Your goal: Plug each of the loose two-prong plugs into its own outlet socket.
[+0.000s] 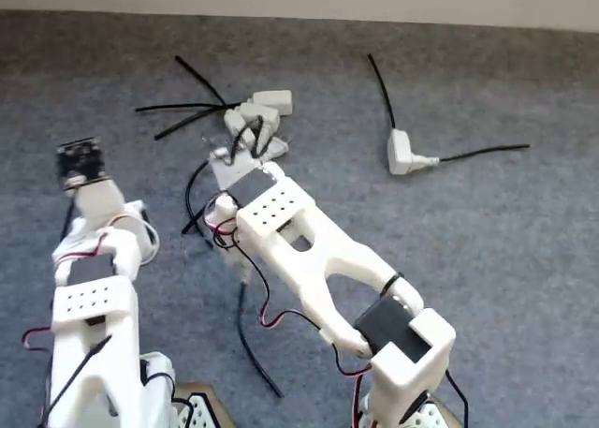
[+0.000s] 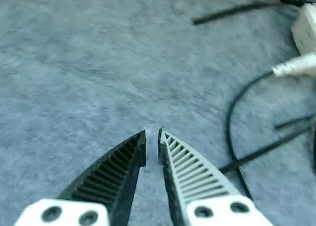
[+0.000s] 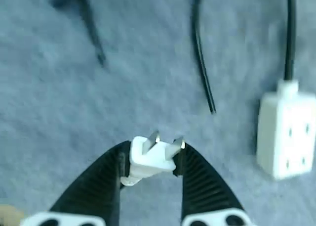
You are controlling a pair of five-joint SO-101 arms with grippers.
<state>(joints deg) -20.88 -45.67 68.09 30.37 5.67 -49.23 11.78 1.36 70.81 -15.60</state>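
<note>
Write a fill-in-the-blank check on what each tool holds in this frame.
1. The right tool is shut on a white two-prong ____.
2. The left tool holds ____.
3. The outlet socket lies on grey ____.
Missing words: plug; nothing; carpet.
</note>
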